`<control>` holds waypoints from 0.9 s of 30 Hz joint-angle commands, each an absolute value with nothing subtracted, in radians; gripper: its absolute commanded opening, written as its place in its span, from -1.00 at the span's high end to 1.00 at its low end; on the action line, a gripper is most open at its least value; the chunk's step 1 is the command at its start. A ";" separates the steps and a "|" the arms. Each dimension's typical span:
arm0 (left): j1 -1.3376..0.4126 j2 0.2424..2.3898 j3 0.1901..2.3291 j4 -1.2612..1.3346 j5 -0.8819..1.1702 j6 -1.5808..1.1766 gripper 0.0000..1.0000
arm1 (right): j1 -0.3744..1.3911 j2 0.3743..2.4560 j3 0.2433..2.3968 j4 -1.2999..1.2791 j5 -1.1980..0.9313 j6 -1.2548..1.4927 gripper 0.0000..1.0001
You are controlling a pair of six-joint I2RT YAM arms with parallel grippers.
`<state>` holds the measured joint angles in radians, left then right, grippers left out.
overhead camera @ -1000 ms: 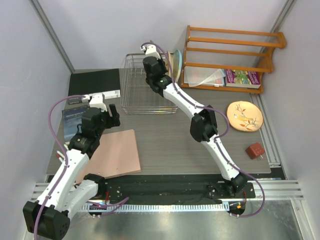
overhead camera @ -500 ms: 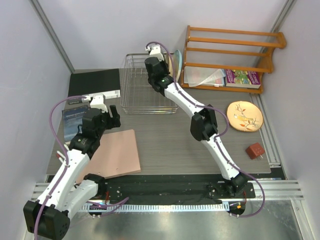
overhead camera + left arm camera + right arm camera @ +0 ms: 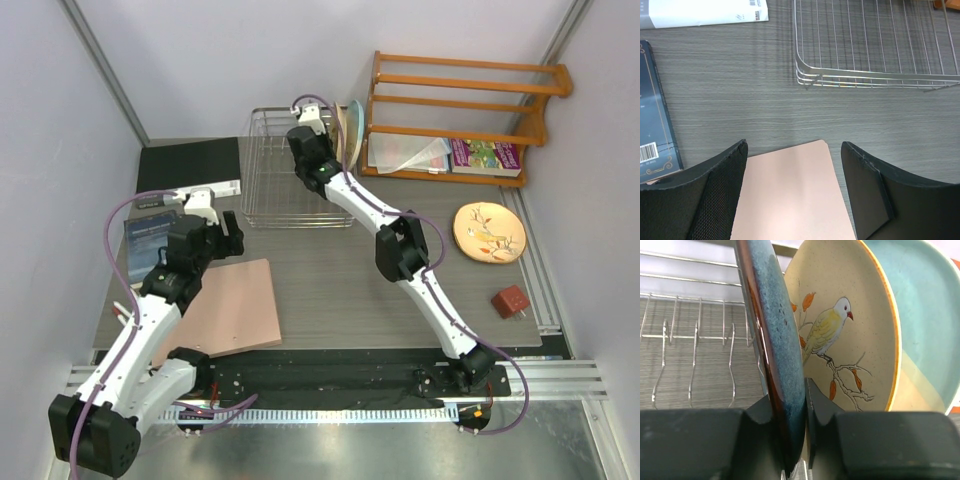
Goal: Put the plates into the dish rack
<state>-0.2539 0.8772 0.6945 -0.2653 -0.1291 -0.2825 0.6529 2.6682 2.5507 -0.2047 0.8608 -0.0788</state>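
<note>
In the right wrist view my right gripper [image 3: 788, 410] is starting to open on the rim of the dark teal plate [image 3: 777, 340], which stands on edge over the dish rack [image 3: 695, 340]. Right behind it the yellow-orange bird plate [image 3: 840, 330] and the cream-and-light-blue plate [image 3: 920, 315] stand upright side by side. From above, the right gripper [image 3: 312, 118] is at the rack's [image 3: 275, 175] far right corner. The orange-yellow branch plate [image 3: 489, 231] lies flat on the table at the right. My left gripper [image 3: 794, 170] hangs open over a pink board [image 3: 790, 200], short of the rack [image 3: 870, 55].
An orange wooden shelf [image 3: 460, 110] with books [image 3: 485, 155] stands right of the rack. A red block [image 3: 512, 300] lies near the table's right edge. A black-and-white box [image 3: 190, 165] and a dark book [image 3: 150, 235] lie at the left.
My right gripper has moved down with the teal plate, closer to the two standing plates. The left arm has barely moved.
</note>
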 commanded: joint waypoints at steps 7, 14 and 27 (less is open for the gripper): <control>-0.247 0.867 0.690 -0.198 -0.101 -0.298 -0.51 | 0.667 2.422 2.493 -0.052 0.842 -0.109 0.26; -0.249 0.854 0.681 -0.186 -0.081 -0.305 -0.50 | 0.729 2.257 2.419 -0.074 0.828 -0.153 0.16; -0.250 0.873 0.684 -0.166 0.061 -0.337 -0.46 | 0.565 1.594 1.339 -0.117 0.578 -0.569 -0.51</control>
<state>-0.2527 0.8661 0.6785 -0.2169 -0.0383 -0.3183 0.6689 1.7489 1.4948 0.0608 0.7498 -0.5026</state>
